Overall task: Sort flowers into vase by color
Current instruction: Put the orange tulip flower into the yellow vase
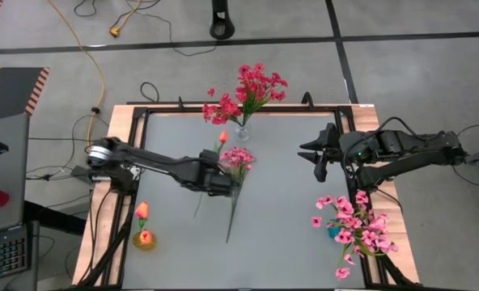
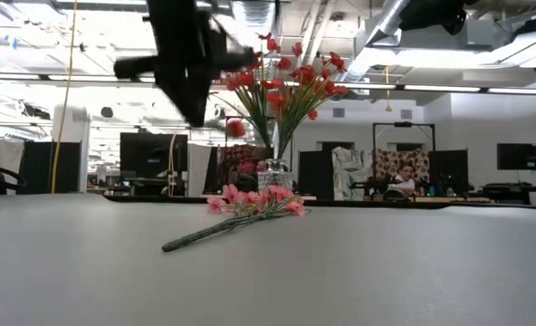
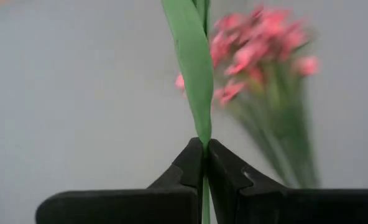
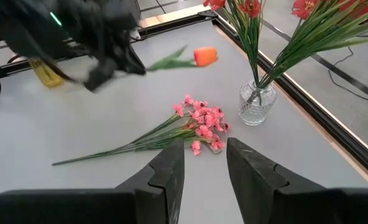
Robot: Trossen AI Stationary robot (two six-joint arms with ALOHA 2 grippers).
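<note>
Green stem pinched flat between my left hand's (image 3: 204,163) closed fingers (image 3: 187,165): I hold an orange tulip (image 4: 205,56) by its stalk, about midway, so the bud hangs free at the far end. In the high view the left hand (image 1: 215,179) sits over mid-tabletop (image 1: 288,242), the bud (image 1: 222,137) pointing toward the back edge. In the low view it is well off the surface, so I judge the stem is being carried, not dragged.

Just beside the left hand lies a pink spray (image 1: 237,158), flat on the tabletop, blooms toward the back, stems trailing to the front. It is loose and not yet sorted.

Behind it, at the back edge, a clear glass vase (image 4: 257,104) stands upright with red flowers (image 1: 252,90) fanned out of it. A yellow vase (image 1: 144,239) at the front left holds orange buds (image 1: 142,211); by colour, I judge this is where my tulip belongs. A bunch of pink flowers (image 1: 357,226) stands at the front right, its vase mostly hidden by blooms; the loose spray should go there.

My right hand (image 4: 204,163) waits above the right side of the tabletop, fingers apart and empty, aimed at the pink spray.
</note>
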